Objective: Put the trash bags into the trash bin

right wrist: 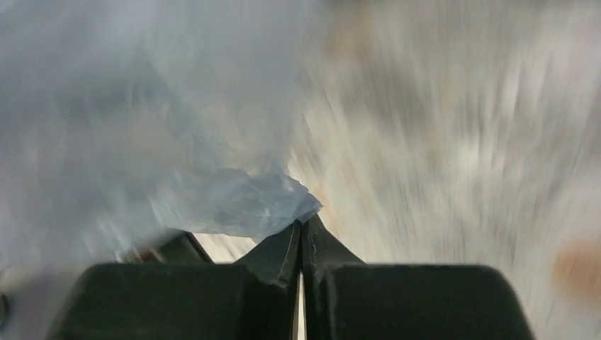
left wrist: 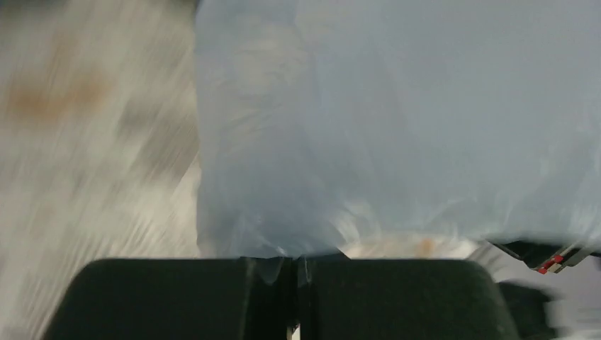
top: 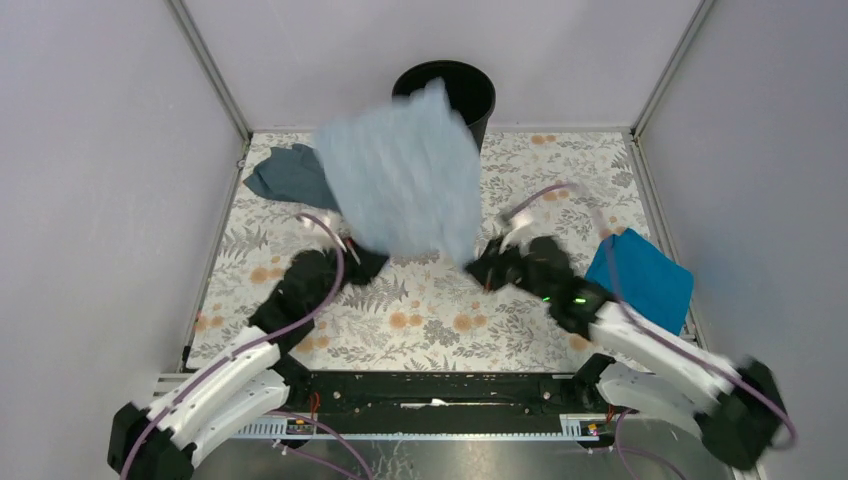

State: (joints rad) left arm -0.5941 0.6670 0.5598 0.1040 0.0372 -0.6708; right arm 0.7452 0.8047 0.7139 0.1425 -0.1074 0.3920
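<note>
Left claw (top: 366,262) is clamping shut on one lower corner of the trash bag (top: 405,180). Right claw (top: 482,270) is pinching the other corner, jaws closed on the plastic. The bag is hanging spread in the air between them, above the table (top: 430,320). Its far edge is overlapping the near rim of the bin (top: 480,128) in the top view; I cannot tell if it is over the opening. Both wrist views are blurring badly. A dark cloth (top: 288,175) and a bright blue piece (top: 645,275) are lying aside, untouched. Judging progress: the pickup is looking done, but the bag is not yet sitting in the bin, so carrying, lowering and letting go are remaining.
</note>
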